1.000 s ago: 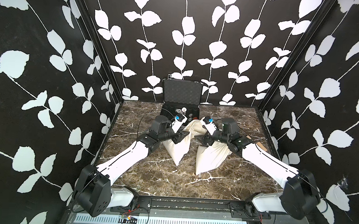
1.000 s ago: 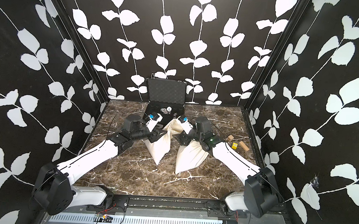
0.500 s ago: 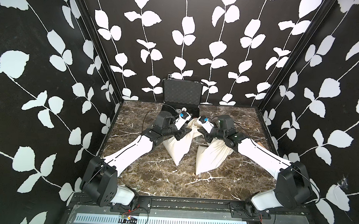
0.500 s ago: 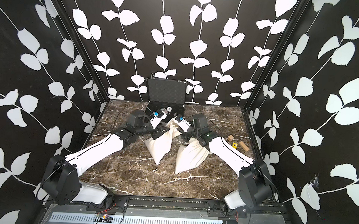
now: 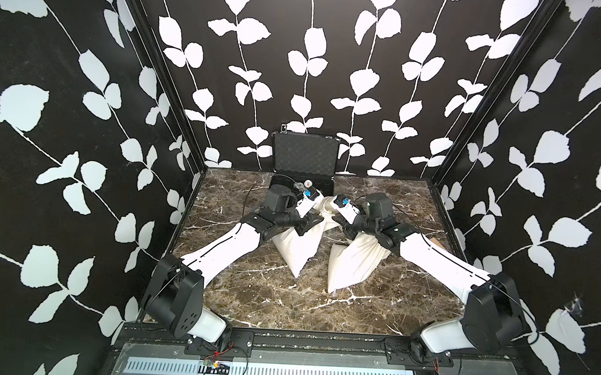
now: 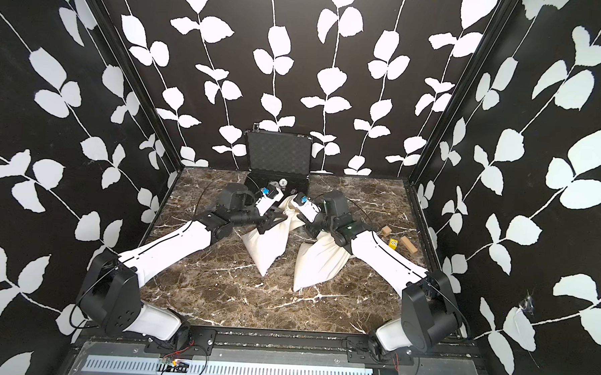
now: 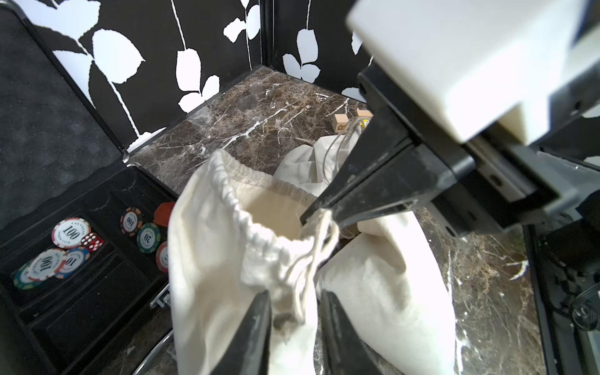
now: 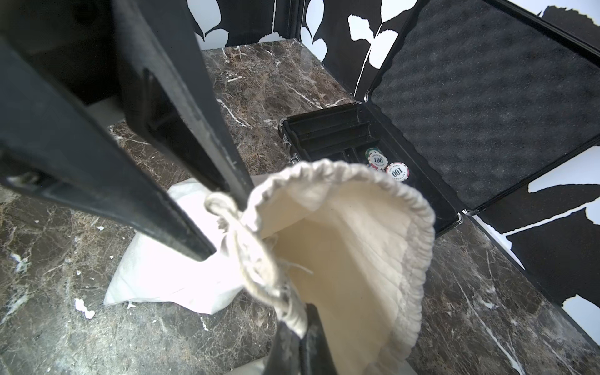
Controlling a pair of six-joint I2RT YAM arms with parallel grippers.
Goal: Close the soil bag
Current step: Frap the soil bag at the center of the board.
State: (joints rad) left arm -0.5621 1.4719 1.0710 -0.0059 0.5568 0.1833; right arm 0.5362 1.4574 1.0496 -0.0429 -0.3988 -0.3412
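Centrally, drawstring bag mouth gaping, open case holding poker chips

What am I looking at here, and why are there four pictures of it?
Two robot arms, the left arm and the right arm, work on a marble table. Two pictures look down from above; two come from cameras on the arms' wrists, so they show the work close up. A cloth soil bag has its mouth open. The right fingers pinch its drawstring; the left fingers sit either side of its neck, not yet closed. A second bag lies beside it. At the back an open case holds poker chips; wooden blocks lie at the right.
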